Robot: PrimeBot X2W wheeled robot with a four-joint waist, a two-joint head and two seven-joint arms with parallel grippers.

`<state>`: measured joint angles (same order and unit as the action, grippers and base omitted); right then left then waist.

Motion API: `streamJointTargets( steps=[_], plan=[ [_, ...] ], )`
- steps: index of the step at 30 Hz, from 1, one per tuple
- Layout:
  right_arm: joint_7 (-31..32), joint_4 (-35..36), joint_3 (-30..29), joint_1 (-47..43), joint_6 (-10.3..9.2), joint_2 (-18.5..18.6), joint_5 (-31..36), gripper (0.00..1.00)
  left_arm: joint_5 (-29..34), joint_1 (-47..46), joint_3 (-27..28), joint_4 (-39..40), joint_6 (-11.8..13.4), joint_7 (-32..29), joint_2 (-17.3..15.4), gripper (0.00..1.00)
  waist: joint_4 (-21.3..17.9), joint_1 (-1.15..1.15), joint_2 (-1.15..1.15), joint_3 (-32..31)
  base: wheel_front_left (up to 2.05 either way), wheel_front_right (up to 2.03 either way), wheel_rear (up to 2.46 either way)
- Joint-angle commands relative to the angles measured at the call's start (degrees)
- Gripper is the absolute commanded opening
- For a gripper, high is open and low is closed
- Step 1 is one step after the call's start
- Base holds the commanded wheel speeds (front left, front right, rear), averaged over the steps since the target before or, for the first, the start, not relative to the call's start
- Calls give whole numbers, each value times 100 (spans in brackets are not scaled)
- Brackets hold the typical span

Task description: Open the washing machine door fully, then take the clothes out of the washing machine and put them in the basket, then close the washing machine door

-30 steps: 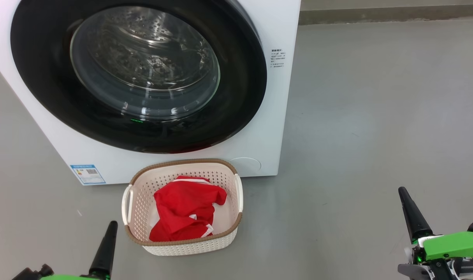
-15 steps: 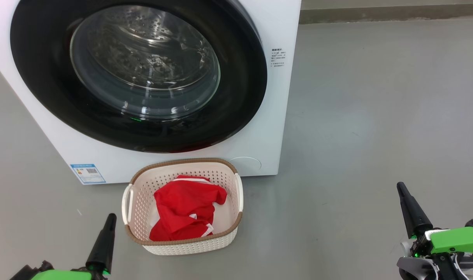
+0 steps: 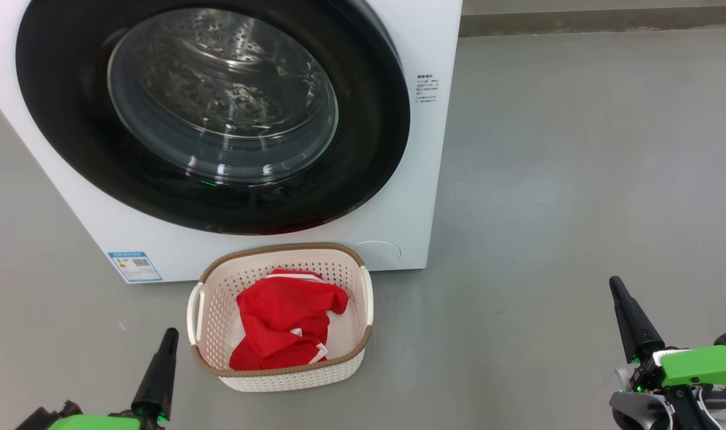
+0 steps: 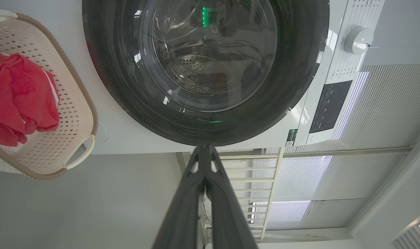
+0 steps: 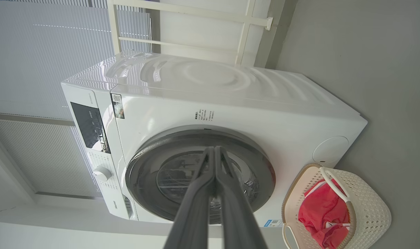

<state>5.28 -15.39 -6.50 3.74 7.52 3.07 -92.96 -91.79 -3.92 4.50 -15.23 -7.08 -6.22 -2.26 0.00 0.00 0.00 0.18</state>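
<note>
Two claws, the left gripper and the right gripper, are pinched tight with nothing in them. The red clothes lie in the basket on the floor, just in front of the washing machine. The washing machine door is closed.

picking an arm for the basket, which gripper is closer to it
The left gripper: its tip is just beside the basket, at its left side, while the right gripper stands far off across the floor.
</note>
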Motion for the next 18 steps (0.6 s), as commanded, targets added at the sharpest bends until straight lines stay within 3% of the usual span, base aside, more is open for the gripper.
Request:
streamJointTargets(
  steps=[1, 18],
  plan=[
    [36, 142, 104, 234, -3, 58, -8, 0, -37, -227, 203, 117, -41, -27, -62, 0, 0, 0, 0, 0, 0, 0, 0],
    [53, 141, 82, 236, -3, 43, 10, 0, -37, -227, 203, 118, -41, -27, -62, 0, 0, 0, 0, 0, 0, 0, 0]
  ],
)
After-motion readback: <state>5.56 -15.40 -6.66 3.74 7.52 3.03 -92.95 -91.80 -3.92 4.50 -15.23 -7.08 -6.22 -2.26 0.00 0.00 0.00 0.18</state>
